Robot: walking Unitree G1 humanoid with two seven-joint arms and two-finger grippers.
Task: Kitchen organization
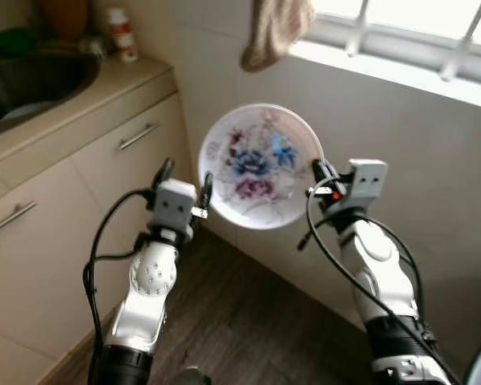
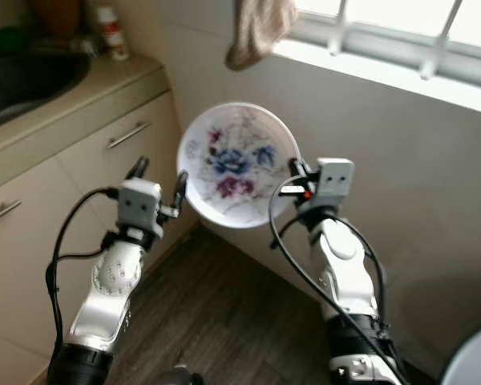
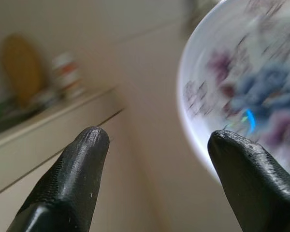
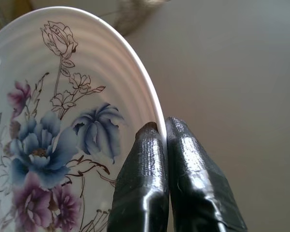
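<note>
Floral plate (image 1: 260, 164) was held upright in air before wall (image 1: 417, 168), below window sill, nothing beneath it but floor. Judged rigid, glazed, slippery, breakable; rim the only hold. Right gripper (image 4: 164, 133) was pinched on right rim. Left gripper (image 1: 186, 181) stood spread wide at left rim, apparently not clamping. Counter (image 1: 104, 88) with sink (image 1: 32, 80) lay to left.

counter (image 1: 104, 88) | holds sink (image 1: 32, 80), bottle (image 1: 124, 36) | floor (image 1: 248, 321): dark wood
</note>
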